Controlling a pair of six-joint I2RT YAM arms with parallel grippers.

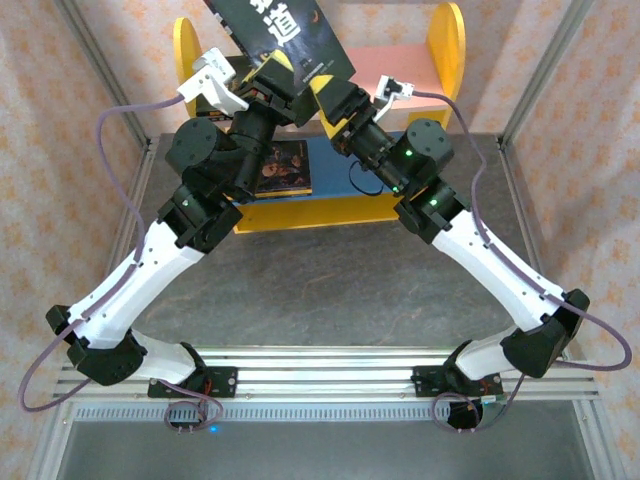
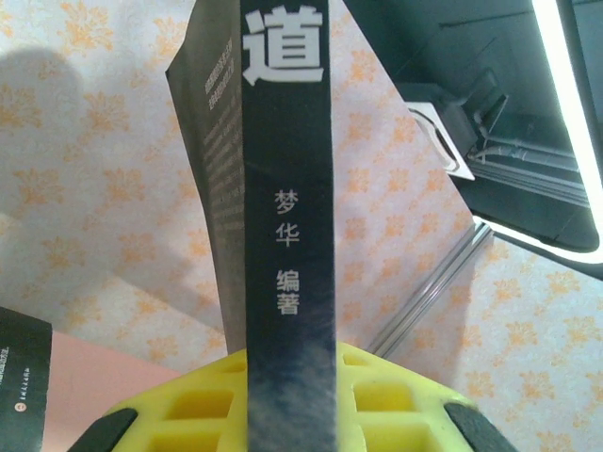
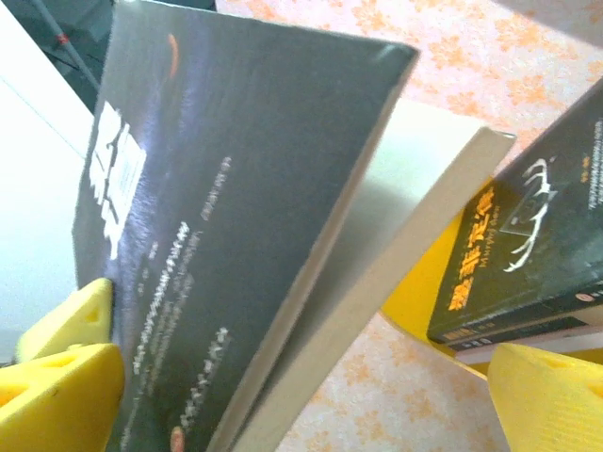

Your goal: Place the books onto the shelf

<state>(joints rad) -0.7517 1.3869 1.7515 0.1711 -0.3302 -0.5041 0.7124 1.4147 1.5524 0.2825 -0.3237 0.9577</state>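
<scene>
My left gripper (image 1: 277,82) is shut on the lower end of a dark book (image 1: 285,30) with white Chinese characters, holding it up over the shelf's pink upper board (image 1: 390,62). The left wrist view shows its spine (image 2: 287,235) clamped between the yellow jaws. My right gripper (image 1: 335,102) stands open beside it. That book (image 3: 236,217) passes between the right gripper's wide-spread fingers (image 3: 57,377), its cover slightly parted from the pages. A second dark book with yellow characters (image 3: 528,254) leans at a yellow side panel (image 3: 424,292). Another book (image 1: 283,165) lies flat on the blue lower board (image 1: 345,170).
The shelf (image 1: 446,40) stands at the back of the grey table (image 1: 320,290), between metal frame posts (image 1: 540,70). Patterned walls close in the sides and back. Both arms cross in front of the shelf's lower tier. The edge of a further dark book (image 2: 19,377) rests on the pink board (image 2: 94,367).
</scene>
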